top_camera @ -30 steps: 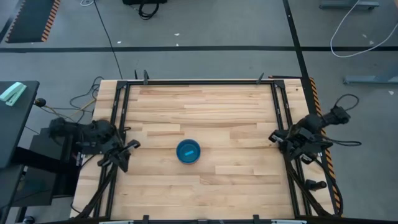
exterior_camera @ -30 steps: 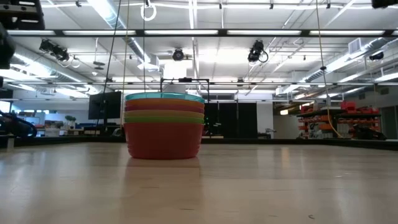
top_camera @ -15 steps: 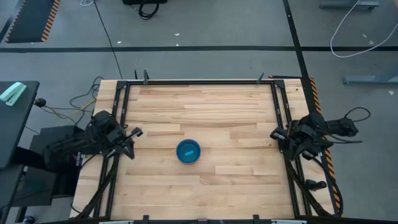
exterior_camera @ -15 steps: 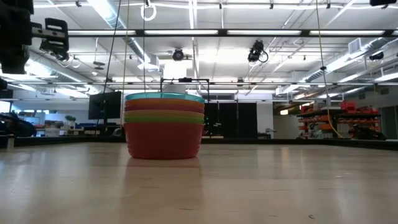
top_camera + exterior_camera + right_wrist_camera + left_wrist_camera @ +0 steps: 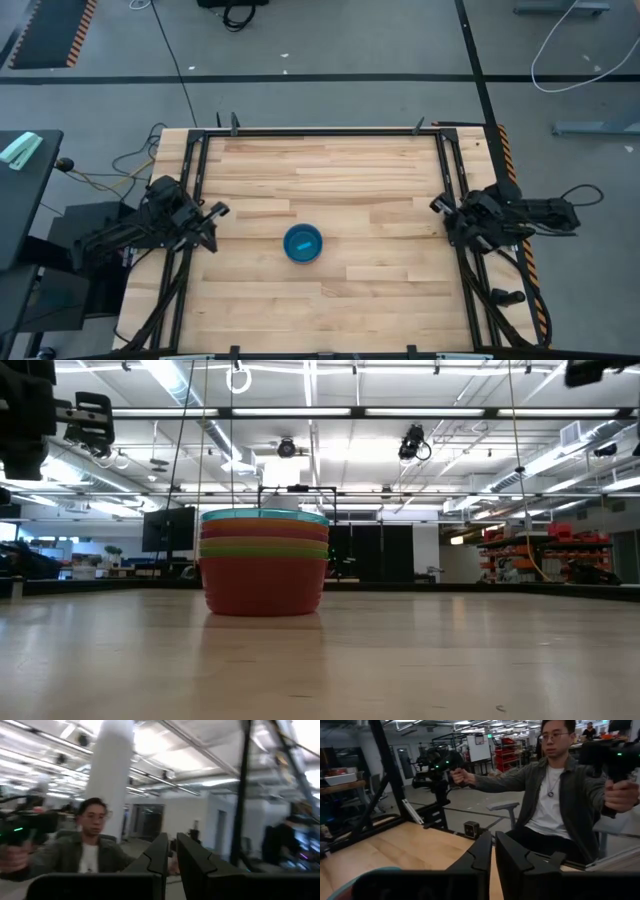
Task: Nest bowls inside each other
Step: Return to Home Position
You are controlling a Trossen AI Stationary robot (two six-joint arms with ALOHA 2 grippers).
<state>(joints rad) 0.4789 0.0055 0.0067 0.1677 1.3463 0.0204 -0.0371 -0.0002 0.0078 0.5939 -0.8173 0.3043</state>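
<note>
Currently the bowls [image 5: 303, 243] stand nested as one stack near the centre of the desk [image 5: 350, 170]; the low view shows a blue rim uppermost, with orange and green bands beneath; the stack is upright, openings upward, axis vertical. At the desk's left edge sits the left gripper [image 5: 210, 215], at its right edge the right gripper [image 5: 442, 212]; both jaws are nearly closed, holding nothing, well apart from the stack.
</note>
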